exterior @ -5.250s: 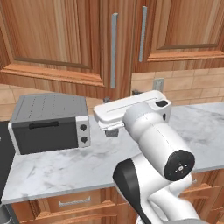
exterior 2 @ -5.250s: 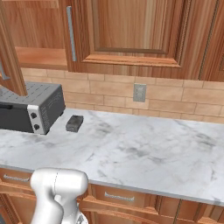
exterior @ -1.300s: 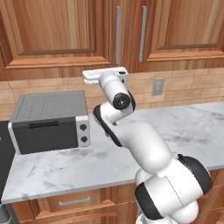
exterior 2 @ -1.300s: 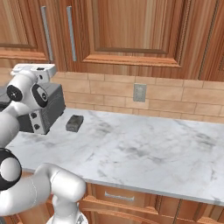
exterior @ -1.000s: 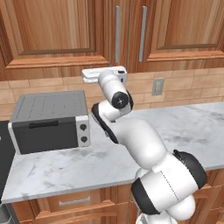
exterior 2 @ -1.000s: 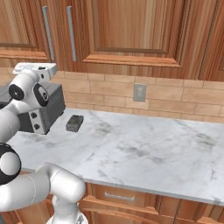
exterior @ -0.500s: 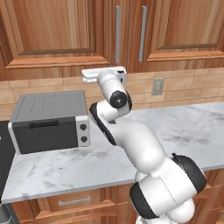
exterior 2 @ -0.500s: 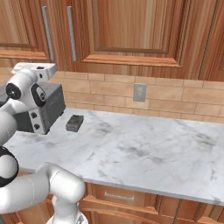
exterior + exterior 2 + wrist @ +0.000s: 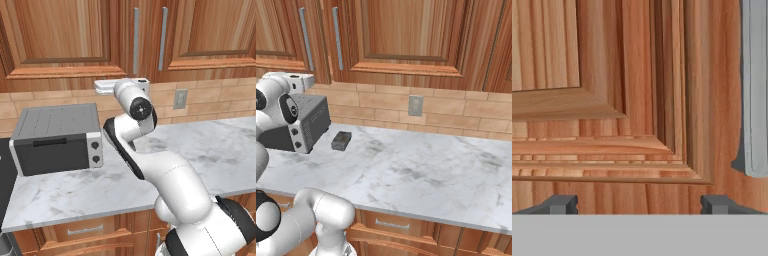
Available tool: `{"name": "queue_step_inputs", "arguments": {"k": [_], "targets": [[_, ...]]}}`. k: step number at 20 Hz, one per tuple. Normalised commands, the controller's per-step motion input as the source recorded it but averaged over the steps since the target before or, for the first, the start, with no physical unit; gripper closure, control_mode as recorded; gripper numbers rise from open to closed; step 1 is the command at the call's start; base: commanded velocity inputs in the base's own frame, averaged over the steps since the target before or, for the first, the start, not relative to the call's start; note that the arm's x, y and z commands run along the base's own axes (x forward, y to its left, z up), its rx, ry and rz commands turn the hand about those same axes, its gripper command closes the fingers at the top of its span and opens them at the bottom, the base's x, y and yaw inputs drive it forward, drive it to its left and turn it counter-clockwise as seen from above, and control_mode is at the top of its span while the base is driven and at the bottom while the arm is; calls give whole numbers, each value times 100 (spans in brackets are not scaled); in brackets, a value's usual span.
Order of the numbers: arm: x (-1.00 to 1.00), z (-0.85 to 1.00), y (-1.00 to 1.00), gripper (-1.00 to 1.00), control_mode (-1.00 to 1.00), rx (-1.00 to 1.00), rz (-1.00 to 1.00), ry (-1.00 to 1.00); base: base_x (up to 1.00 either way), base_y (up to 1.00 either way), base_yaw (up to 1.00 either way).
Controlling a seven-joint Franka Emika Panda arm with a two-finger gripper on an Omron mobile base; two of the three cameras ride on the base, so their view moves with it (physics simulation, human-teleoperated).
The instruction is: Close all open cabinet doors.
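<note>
The hand (image 9: 639, 204) sits close against the lower frame of a cabinet door (image 9: 627, 100), its 2 fingertips (image 9: 561, 204) spread wide with nothing between them — the silver bar handle (image 9: 755, 90) lies just beside, off to one edge. Past the toaster oven (image 9: 57, 136) on the counter (image 9: 421, 180), the cabinet doors (image 9: 65, 40) look flush. The risk, I judge: pushing further would jam the fingertips into shut wood and strain the arm.

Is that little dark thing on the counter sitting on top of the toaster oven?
No, the small dark block lies on the marble counter beside the toaster oven, not on it.
</note>
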Motion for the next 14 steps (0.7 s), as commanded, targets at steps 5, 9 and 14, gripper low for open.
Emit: {"name": "queue_step_inputs", "arguments": {"k": [5,9,14], "targets": [[-4,10,-20,-100,-100,0,0,7,0,0,0],[0,0,-21,-100,-100,0,0,1,0,0,0],[1,0,-5,-100,-100,0,0,1,0,0,0]]}}
